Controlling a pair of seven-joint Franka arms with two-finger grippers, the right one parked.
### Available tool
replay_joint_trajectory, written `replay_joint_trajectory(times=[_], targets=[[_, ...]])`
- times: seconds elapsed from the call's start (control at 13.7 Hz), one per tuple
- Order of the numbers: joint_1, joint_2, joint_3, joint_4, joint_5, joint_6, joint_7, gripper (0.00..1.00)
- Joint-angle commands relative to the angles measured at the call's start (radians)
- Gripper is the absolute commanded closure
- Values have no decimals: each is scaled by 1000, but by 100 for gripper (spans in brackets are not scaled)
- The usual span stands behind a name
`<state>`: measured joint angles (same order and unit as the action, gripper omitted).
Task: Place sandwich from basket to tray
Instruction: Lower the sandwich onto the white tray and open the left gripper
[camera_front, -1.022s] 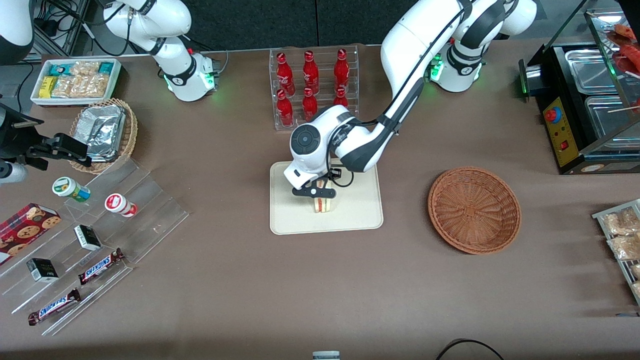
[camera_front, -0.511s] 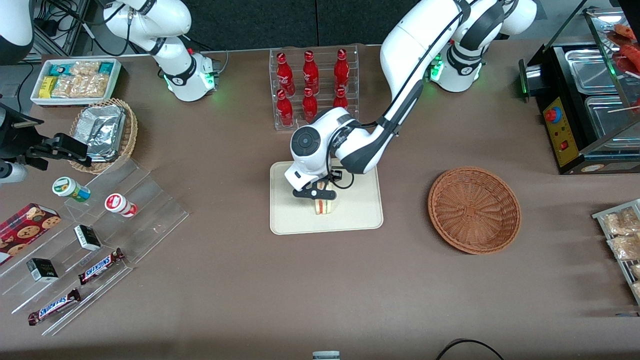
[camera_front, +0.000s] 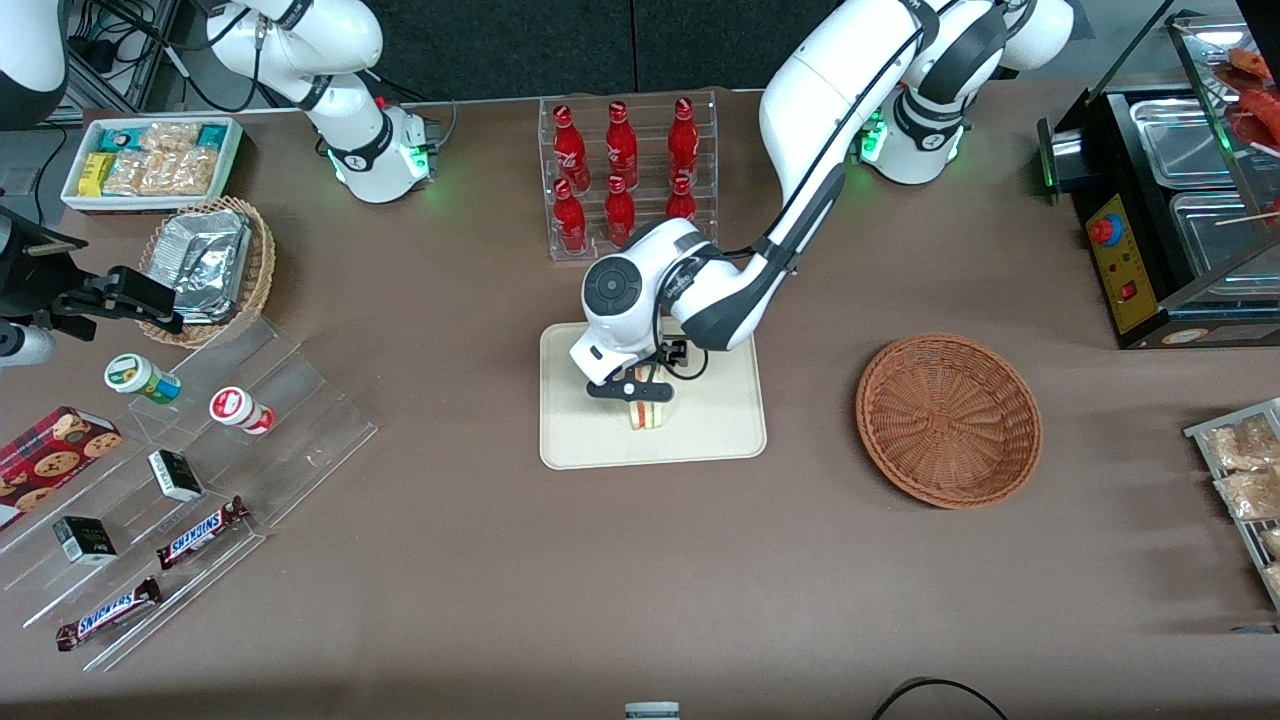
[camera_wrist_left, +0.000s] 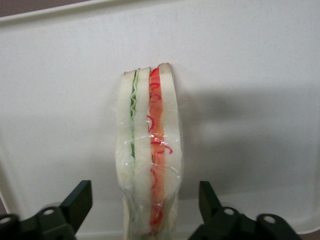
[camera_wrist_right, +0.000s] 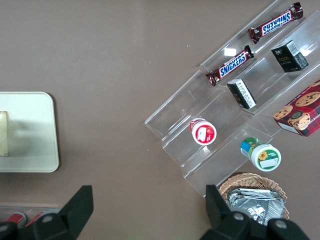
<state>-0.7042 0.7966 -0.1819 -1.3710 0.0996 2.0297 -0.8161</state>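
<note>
I am holding my tool (camera_front: 630, 388) just above the sandwich (camera_front: 648, 412), over the middle of the tray (camera_front: 720, 430). Its fingers (camera_wrist_left: 79, 200) are standing apart, one on each side of the sandwich with a clear gap to the bread on both sides, so I am gripping nothing. In my wrist view the sandwich (camera_wrist_left: 149, 150) is standing on its edge on the pale tray (camera_wrist_left: 250, 60), wrapped in clear film, showing white bread slices with a green layer on one side and a red layer on the other. Its shadow is falling across the tray beside it.

The tray is lying flat on the brown table (camera_front: 640, 580), nearer to the front camera than the clear rack of red bottles (camera_front: 625, 170). The basket (camera_front: 948, 420) is sitting well apart from the tray, toward the working arm's end of the table, and I am seeing only bare wicker inside it. Toward the parked arm's end, a smaller wicker basket with foil packets (camera_front: 210, 265) is sitting beside a clear stepped stand (camera_front: 200, 480) carrying small jars, boxes and two chocolate bars. In the right wrist view, one end of the tray (camera_wrist_right: 30, 132) is showing with a sliver of the sandwich (camera_wrist_right: 3, 134) on it.
</note>
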Motion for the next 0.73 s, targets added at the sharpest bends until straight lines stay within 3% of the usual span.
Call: replay_joint_trajectory(times=[0.0, 0.36, 0.66], targets=[[-6, -3, 2, 27, 19, -11, -38, 0], [41, -88, 4, 27, 17, -100, -34, 0], [164, -135, -4, 15, 0, -152, -20, 0]])
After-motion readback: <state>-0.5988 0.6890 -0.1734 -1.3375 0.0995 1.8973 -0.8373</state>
